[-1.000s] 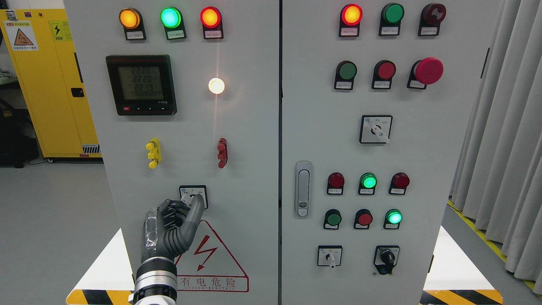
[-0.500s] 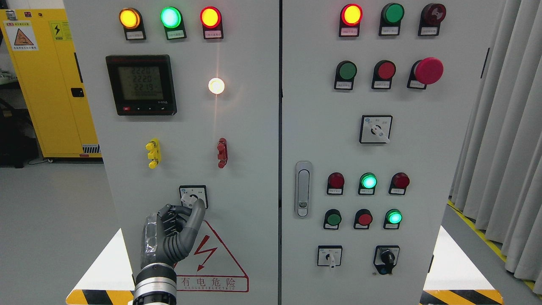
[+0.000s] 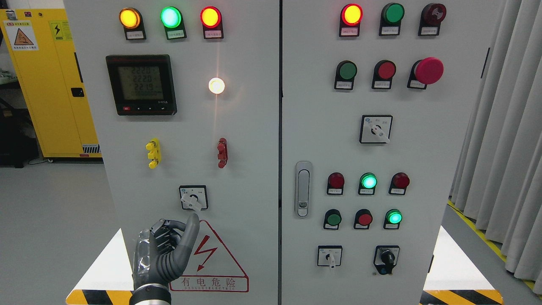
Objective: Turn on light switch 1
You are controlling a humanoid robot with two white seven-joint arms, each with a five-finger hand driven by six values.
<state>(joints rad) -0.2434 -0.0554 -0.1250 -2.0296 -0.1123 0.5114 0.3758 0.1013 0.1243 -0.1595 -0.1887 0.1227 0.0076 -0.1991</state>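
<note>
Switch (image 3: 193,198) number one sat low on the left door (image 3: 250,169) of the big grey cabinet, a small square plate with a white knob in the middle. The knob pointed down and to the right. Above it, the round white lamp (image 3: 216,85) glowed bright.

The left hand (image 3: 165,250) hung just under the switch, in front of the red warning triangle (image 3: 211,262). Most of its fingers were curled in tight and held nothing. One finger (image 3: 190,226) stuck up toward the switch, and its tip was near the plate's bottom edge but did not touch the knob. The right hand was nowhere to be seen.

With the lamp lit and the knob turned, the switch looked like it was already on, so the turning step seemed done. That is a guess, because the tiny words on the plate were too small to read.

The next move looked easy. The hand only needed to come down and away from the door without bumping the knob.
</note>
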